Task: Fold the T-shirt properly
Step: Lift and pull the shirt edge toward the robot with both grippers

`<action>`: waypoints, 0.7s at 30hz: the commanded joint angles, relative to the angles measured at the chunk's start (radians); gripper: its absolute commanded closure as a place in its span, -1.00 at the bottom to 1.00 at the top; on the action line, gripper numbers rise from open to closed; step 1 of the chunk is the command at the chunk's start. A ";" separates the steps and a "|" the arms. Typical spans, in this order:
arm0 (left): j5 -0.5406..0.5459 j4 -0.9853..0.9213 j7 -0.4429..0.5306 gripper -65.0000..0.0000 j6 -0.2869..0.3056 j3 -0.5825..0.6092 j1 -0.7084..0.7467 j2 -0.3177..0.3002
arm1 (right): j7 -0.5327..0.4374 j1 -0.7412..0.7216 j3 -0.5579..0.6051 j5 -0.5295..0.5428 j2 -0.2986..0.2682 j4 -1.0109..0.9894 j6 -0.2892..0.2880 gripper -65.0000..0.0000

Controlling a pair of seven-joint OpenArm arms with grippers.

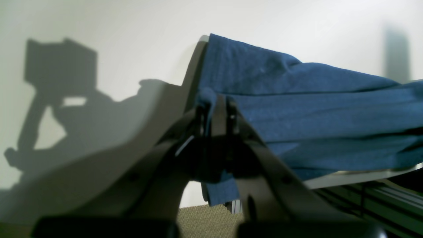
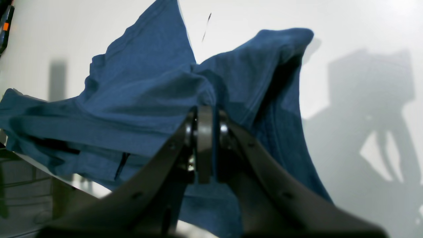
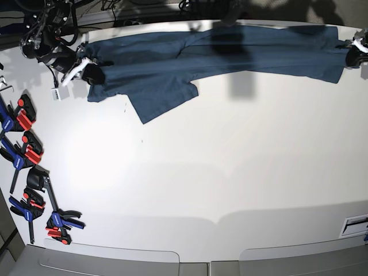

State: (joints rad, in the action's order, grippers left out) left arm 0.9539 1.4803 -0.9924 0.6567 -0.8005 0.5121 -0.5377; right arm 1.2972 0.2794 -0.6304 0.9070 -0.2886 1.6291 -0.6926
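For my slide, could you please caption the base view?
Both grippers hold the T-shirt stretched across the table.

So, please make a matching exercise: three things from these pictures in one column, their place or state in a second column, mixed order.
Things:
1. T-shirt
2. left end effector
3. clamps

Places or states:
a. red and blue, along the table's left edge in the base view
b. stretched across the far side of the table
c. shut on cloth at the base view's right

Pairs: 1-b, 2-c, 3-a
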 commanded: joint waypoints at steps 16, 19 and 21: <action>0.087 0.109 0.024 0.53 0.018 -0.080 0.003 -0.028 | 0.011 -0.015 -0.124 0.243 -0.021 0.140 -0.006 0.46; 0.122 0.163 0.066 0.53 0.029 -0.145 0.003 -0.027 | 0.007 -0.050 -0.169 0.279 -0.021 0.210 -0.006 0.46; 0.121 0.187 0.114 0.53 0.029 -0.183 0.003 -0.028 | 0.003 -0.089 -0.175 0.271 -0.021 0.224 -0.006 0.46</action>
State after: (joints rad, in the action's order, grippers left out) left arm 1.0550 1.6535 -0.8955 0.6819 -0.9722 0.5117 -0.5438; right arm 1.3201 0.1974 -0.8013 1.1545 -0.2935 1.8374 -0.6926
